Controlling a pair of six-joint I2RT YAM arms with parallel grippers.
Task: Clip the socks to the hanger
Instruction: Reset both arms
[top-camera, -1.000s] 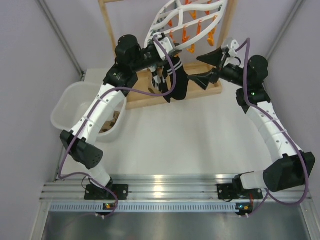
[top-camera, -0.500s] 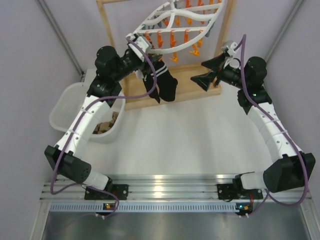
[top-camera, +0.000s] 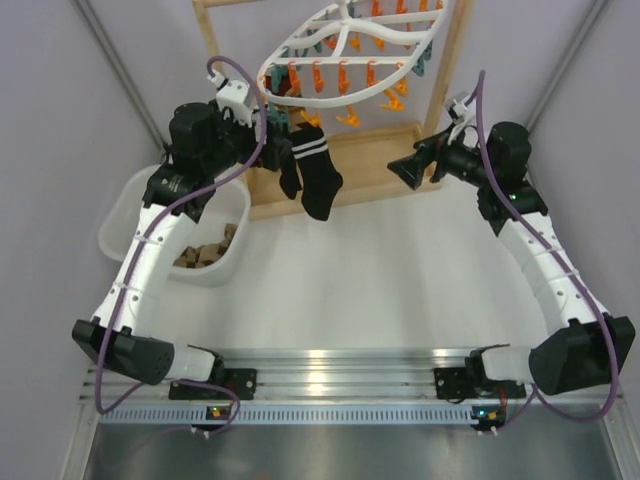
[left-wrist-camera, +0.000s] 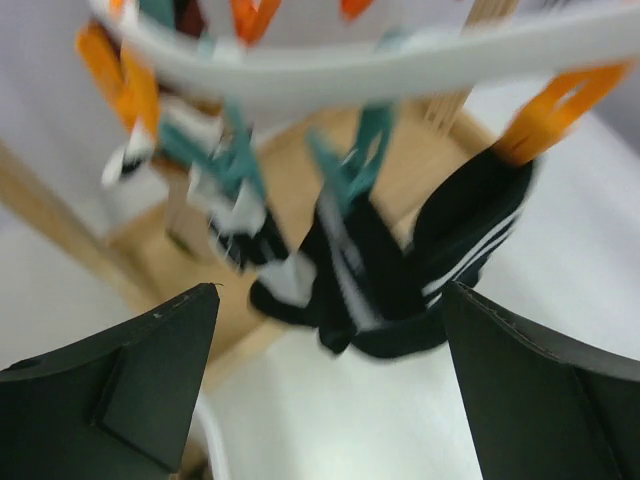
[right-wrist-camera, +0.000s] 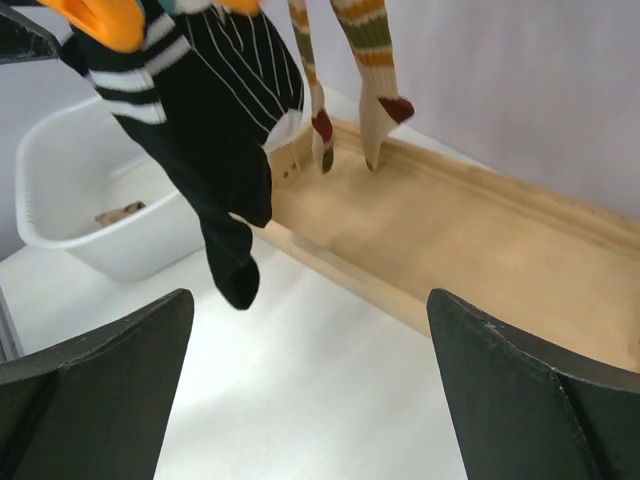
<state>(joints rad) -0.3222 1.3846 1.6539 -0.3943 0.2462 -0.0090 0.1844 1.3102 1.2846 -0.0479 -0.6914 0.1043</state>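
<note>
The white tub (top-camera: 128, 215) is noted at the table's left edge. Farther back, towards the right rear corner, the right gripper (right-wrist-camera: 310, 300) is spread wide and nothing is gripped. The left gripper (left-wrist-camera: 330, 295) is likewise wide open and empty beside the socks (top-camera: 320, 185), which are hung from the hanger (top-camera: 330, 98) over the rear edge.

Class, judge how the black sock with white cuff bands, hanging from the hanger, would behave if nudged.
Probably floppy: the black sock droops limp below its cuff. Likely light: one small orange peg seems to hold it up. A nudge would probably swing it, since only its top is clipped.
</note>
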